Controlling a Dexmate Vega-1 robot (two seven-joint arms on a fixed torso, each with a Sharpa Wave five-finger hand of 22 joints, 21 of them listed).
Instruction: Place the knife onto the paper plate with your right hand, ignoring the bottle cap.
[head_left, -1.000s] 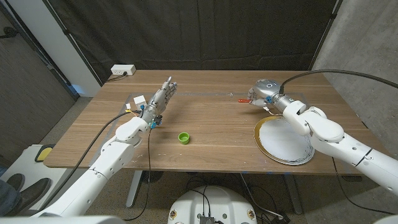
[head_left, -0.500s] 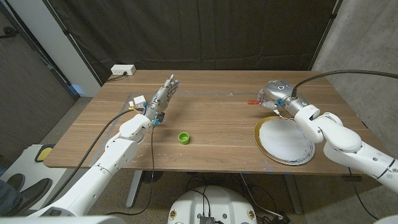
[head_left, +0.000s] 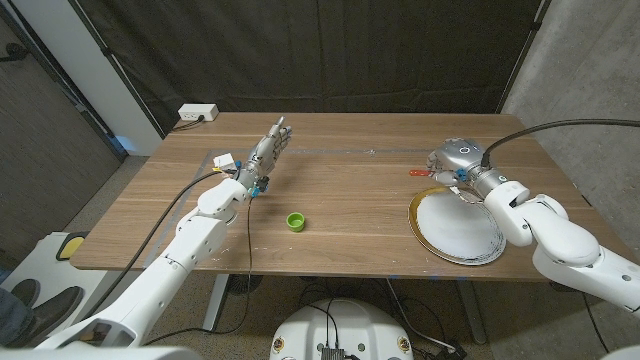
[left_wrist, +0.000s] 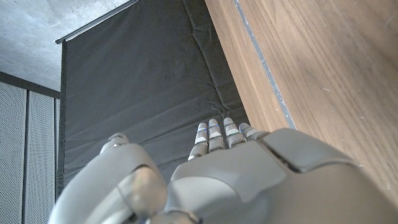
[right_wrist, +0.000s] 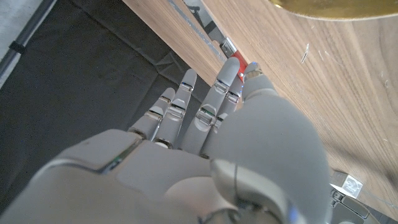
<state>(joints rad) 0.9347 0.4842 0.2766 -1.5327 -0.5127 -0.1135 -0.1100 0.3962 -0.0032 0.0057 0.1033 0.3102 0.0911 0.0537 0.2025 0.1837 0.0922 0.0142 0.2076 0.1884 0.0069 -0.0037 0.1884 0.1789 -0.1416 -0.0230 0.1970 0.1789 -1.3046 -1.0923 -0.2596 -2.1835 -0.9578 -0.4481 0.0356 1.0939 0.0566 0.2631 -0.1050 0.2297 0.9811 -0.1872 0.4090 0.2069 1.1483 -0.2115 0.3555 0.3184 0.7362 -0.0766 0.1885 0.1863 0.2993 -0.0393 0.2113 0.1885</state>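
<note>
A: Start with the big things. Where does everything sit on the counter (head_left: 340, 200)?

B: The paper plate (head_left: 456, 228) lies near the front edge on the right side. Just behind its far rim is the right hand (head_left: 456, 160), and the knife (head_left: 413, 170) shows as a red tip poking out from under that hand toward the middle of the counter.

A: So which way is the knife from the fingers?

B: Right at them. In the right wrist view the red handle (right_wrist: 235, 65) sits against the fingers (right_wrist: 214, 102), which curl around it. Whether they grip it firmly, I can't tell. Its long axis seems to run roughly along the counter's far edge.

A: And the left hand (head_left: 264, 157)?

B: Well apart, fingers straight and released, holding nothing. The bottle cap (head_left: 295, 221) lies between the two arms, near the front.

A: So the right hand is nearer?

B: By far; the plate is just beside it, toward the robot.
</note>
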